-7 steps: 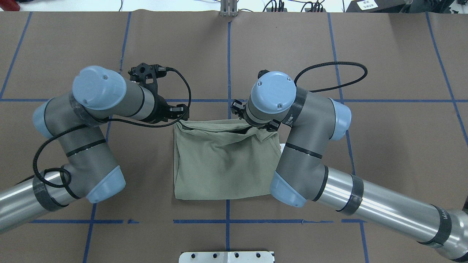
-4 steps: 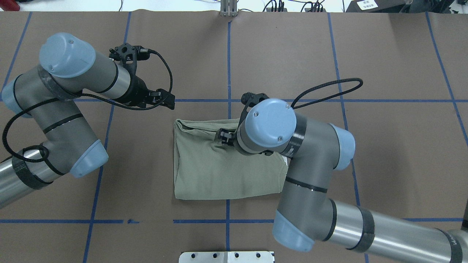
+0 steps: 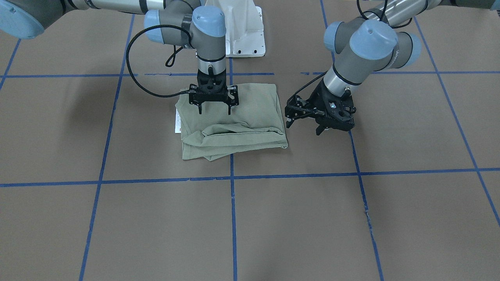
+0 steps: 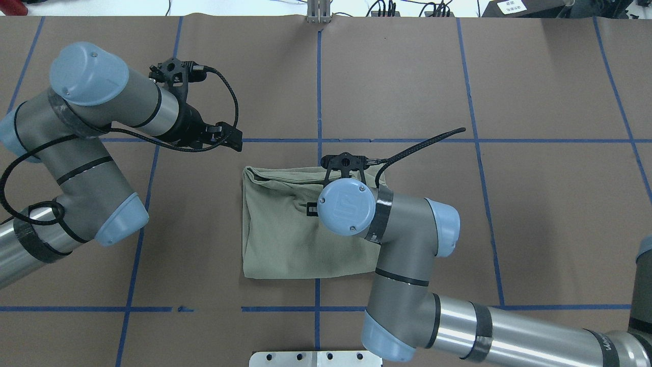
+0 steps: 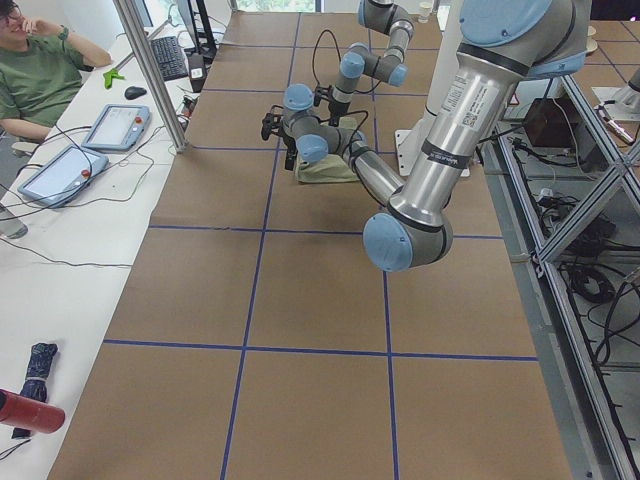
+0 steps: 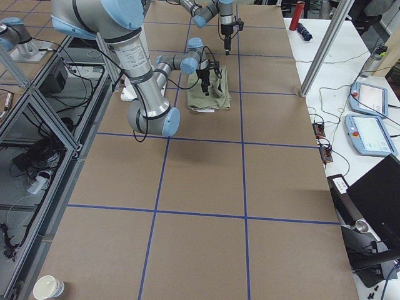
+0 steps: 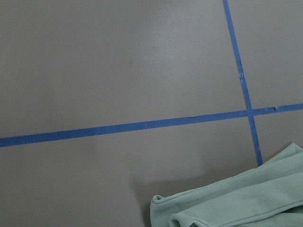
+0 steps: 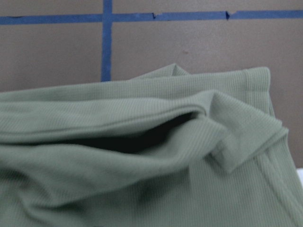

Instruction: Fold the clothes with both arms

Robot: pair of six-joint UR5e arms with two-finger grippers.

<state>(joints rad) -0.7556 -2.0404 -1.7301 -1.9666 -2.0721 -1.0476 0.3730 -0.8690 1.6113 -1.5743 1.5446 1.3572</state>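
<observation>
The clothes, one sage-green shirt (image 4: 282,239), lie folded into a rectangle on the brown table, with a rumpled double edge on the far side (image 3: 234,138). A white hang tag (image 3: 177,121) sticks out at one side. My right gripper (image 3: 214,112) points straight down over the shirt's middle, open, holding nothing; in the overhead view its wrist cap hides it. My left gripper (image 3: 304,128) (image 4: 235,141) hovers open beside the shirt's far corner, clear of the cloth. The left wrist view catches that corner (image 7: 236,208); the right wrist view shows the gaping fold (image 8: 142,142).
Blue tape lines (image 4: 318,92) grid the brown table cover. The white pedestal base (image 3: 244,35) stands at the robot's side. A person (image 5: 40,70) sits at a side desk with tablets (image 5: 115,125). A paper cup (image 6: 49,287) stands near a table corner.
Both grippers let go of the shirt's far edge. The left arm pulled away to the left. The right arm swung back over the shirt's middle and turned its wrist straight down.
</observation>
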